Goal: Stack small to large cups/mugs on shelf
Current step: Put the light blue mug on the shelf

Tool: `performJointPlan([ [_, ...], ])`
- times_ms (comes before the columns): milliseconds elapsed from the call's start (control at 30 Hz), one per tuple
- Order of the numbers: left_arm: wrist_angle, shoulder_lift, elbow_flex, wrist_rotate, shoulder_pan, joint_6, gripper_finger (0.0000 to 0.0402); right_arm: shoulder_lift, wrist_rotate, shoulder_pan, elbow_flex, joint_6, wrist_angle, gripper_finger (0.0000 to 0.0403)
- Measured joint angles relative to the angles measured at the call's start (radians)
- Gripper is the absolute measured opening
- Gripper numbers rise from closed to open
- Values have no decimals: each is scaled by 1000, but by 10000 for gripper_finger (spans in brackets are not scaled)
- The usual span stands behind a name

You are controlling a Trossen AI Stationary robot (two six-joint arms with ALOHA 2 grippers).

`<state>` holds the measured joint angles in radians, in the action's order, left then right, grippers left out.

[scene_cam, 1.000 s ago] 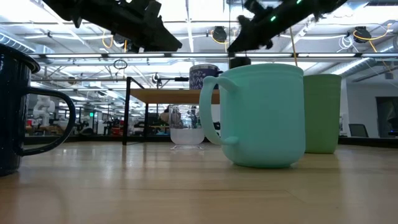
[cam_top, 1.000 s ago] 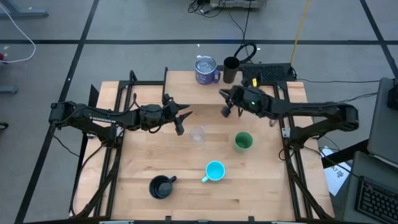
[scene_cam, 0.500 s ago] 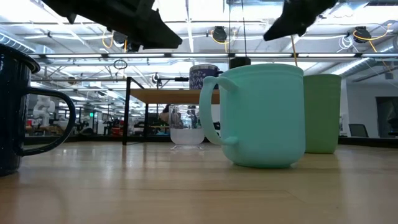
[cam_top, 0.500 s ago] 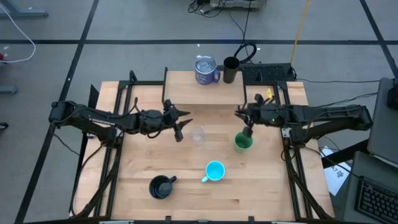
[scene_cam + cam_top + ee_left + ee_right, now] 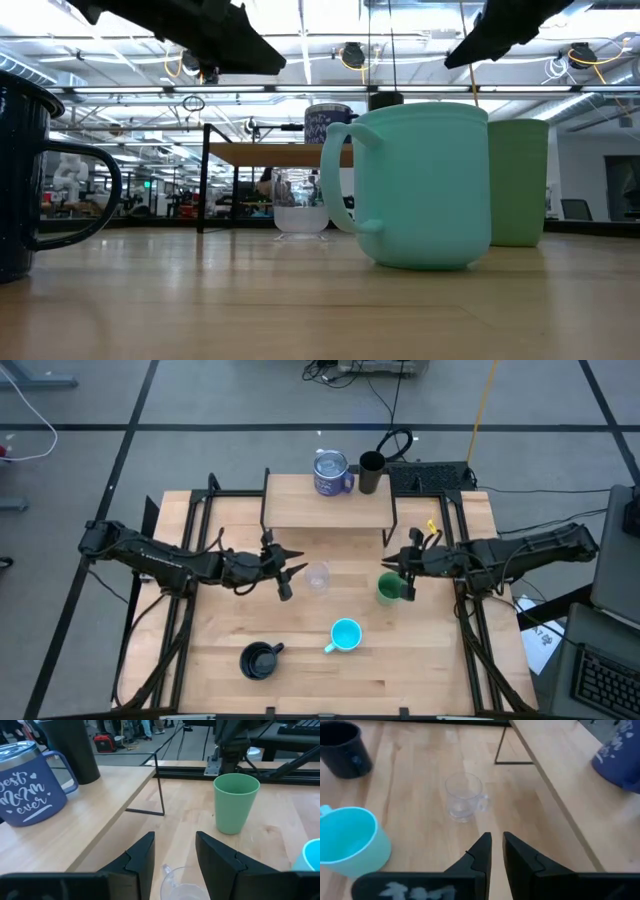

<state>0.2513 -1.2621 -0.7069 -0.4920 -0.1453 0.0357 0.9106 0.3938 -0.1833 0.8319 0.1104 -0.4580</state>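
On shelf (image 5: 300, 512): two mugs; on table (image 5: 420, 660): four cups.

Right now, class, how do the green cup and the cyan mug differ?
The green cup has no handle; the cyan mug has one. The green cup stands by the right gripper; the cyan mug stands apart, nearer the table's front. In the low view the mug looks wider. Both stand upright, empty, on the table.
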Motion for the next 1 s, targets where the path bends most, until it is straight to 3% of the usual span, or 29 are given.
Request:
performJointPlan([
  [400, -305, 0, -162, -37, -74, 35, 145, -6, 2, -129, -48, 56, 111, 36],
  [500, -333, 0, -185, -60, -108, 30, 145, 0, 11, -166, -48, 61, 120, 36],
  [733, -338, 0, -203, -121, -194, 42, 145, 0, 142, -254, -52, 87, 123, 36],
  [1000, -338, 0, -203, -172, -288, 105, 145, 0, 164, -324, -180, 87, 329, 36],
])
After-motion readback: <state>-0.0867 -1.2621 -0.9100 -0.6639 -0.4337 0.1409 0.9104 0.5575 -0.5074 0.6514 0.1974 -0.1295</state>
